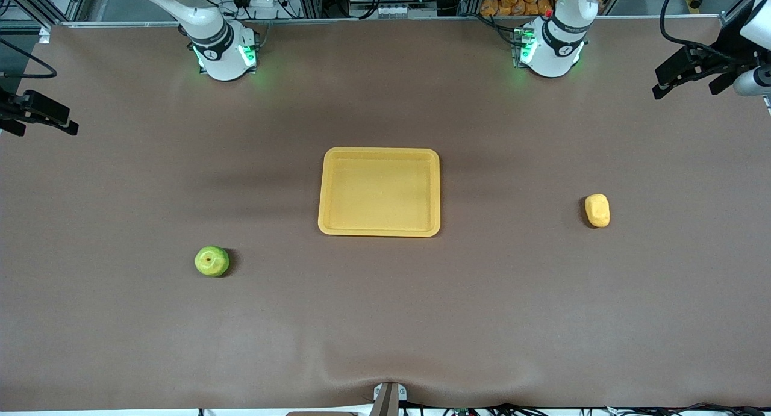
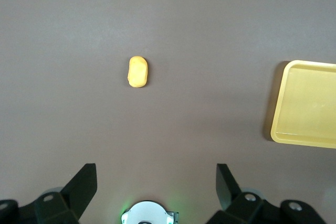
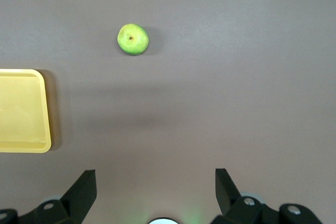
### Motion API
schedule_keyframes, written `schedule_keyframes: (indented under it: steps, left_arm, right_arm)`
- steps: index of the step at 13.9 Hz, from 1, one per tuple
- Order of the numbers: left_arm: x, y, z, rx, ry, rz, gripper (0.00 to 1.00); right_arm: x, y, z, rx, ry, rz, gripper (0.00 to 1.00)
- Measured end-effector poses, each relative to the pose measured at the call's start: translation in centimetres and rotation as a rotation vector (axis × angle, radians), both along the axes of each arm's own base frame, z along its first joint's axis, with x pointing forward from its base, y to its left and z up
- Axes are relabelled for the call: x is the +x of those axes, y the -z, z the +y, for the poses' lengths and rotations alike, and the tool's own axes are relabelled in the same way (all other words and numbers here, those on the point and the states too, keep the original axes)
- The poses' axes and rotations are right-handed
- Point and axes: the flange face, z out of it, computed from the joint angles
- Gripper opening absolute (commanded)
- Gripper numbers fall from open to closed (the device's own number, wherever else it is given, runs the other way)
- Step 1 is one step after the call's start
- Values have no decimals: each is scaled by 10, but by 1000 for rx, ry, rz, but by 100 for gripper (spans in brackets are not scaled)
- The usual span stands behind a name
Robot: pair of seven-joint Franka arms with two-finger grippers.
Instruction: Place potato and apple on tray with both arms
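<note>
The left gripper (image 2: 152,184) hangs high over the left arm's end of the table (image 1: 120,344), its fingers (image 2: 84,182) spread wide with nothing between them. Below it, out ahead of the parted fingertips, the potato (image 2: 138,72) lies on the bare brown table, well apart from the gripper and untouched. Off to one side of that gripper, only a part of the tray (image 2: 278,124) shows in the left wrist view. The right gripper (image 3: 152,184) hangs high over the right arm's end of the table, released as well, its fingers (image 3: 81,184) wide apart and holding nothing. Below and ahead of it the apple (image 3: 132,39) sits on the table with its stem dimple facing up, well clear of the fingertips. A corner of the tray also shows at the edge of the right wrist view. From the front, the tray (image 1: 325,193) lies flat in the middle of the table between the two arms, with nothing in it; the apple (image 1: 211,261) lies nearer to the front camera than the tray, and the potato (image 1: 597,211) lies about level with the tray's near half
</note>
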Motion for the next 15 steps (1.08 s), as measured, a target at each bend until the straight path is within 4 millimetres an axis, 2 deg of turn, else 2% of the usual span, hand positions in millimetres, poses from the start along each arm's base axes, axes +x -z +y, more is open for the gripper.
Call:
schedule_keyframes:
  steps: [7, 15]
  left_arm:
    - [1, -3, 3, -1, -6, -9, 100]
    - [5, 5, 4, -2, -7, 10, 100]
  right_arm:
    - [0, 1, -1, 0, 1, 2, 100]
    - [0, 1, -2, 0, 2, 0, 100]
